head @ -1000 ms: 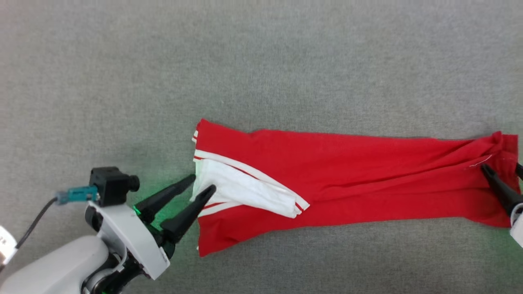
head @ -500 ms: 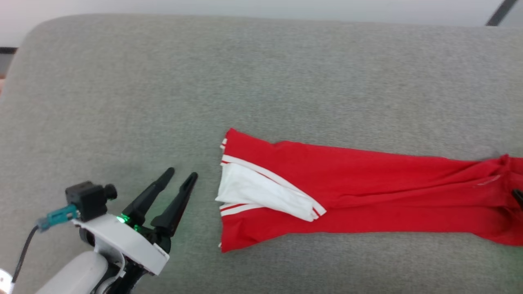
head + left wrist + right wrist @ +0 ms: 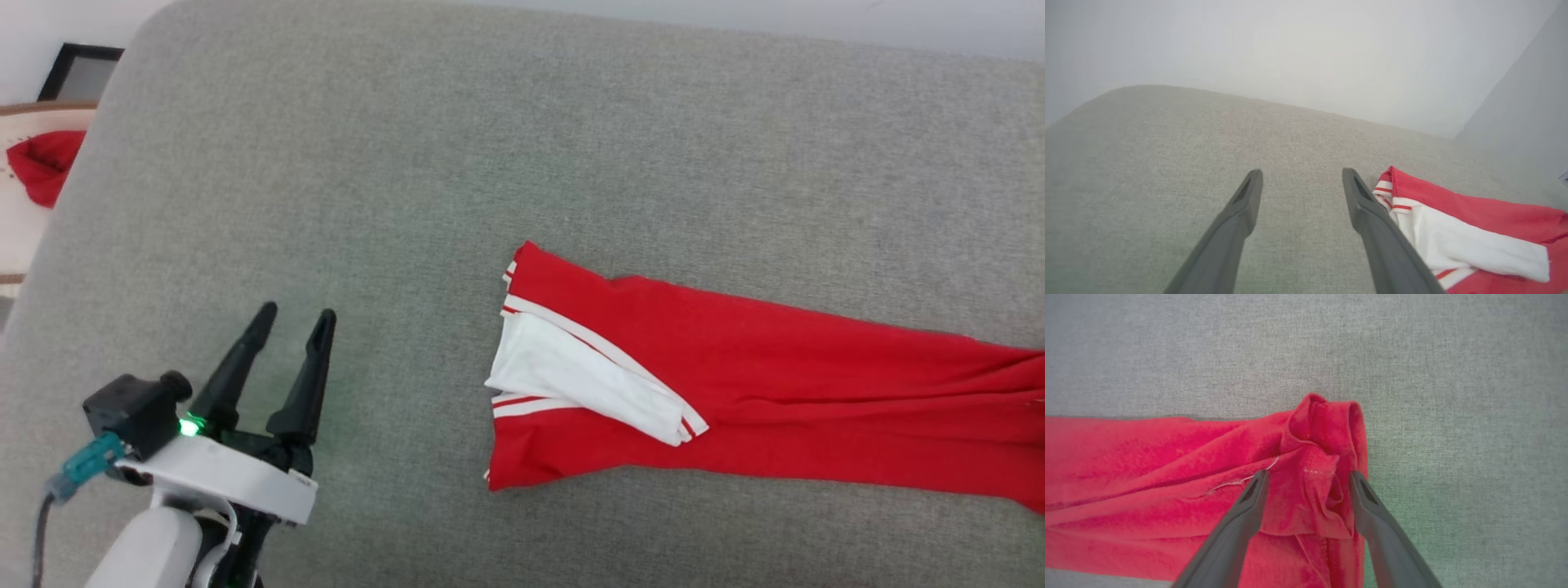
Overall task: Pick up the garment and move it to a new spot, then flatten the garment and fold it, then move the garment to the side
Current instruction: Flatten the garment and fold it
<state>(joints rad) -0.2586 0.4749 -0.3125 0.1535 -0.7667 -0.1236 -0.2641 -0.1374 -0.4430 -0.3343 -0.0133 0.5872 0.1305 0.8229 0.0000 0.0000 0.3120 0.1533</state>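
Observation:
The garment [image 3: 775, 384] lies on the grey surface as a long red strip running left to right, with a white sleeve [image 3: 588, 384] and striped trim folded on top at its left end. My left gripper [image 3: 295, 313] is open to the left of that end, a clear gap away from the cloth. In the left wrist view its fingers [image 3: 1302, 173] point over bare surface, with the garment [image 3: 1474, 212] at the right. My right gripper [image 3: 1309, 473] is open above the garment's bunched right end [image 3: 1323, 428], one finger on each side of the folds.
The grey padded surface [image 3: 490, 147] has a rounded corner at the far left. Beyond that corner a small red cloth scrap [image 3: 45, 163] lies on a pale object, with a dark frame [image 3: 77, 73] behind it. Pale wall lies past the far edge.
The head camera has shifted. My left gripper has moved away from the white sleeve end, opened wider and drawn back to the left. The right gripper has left the head view.

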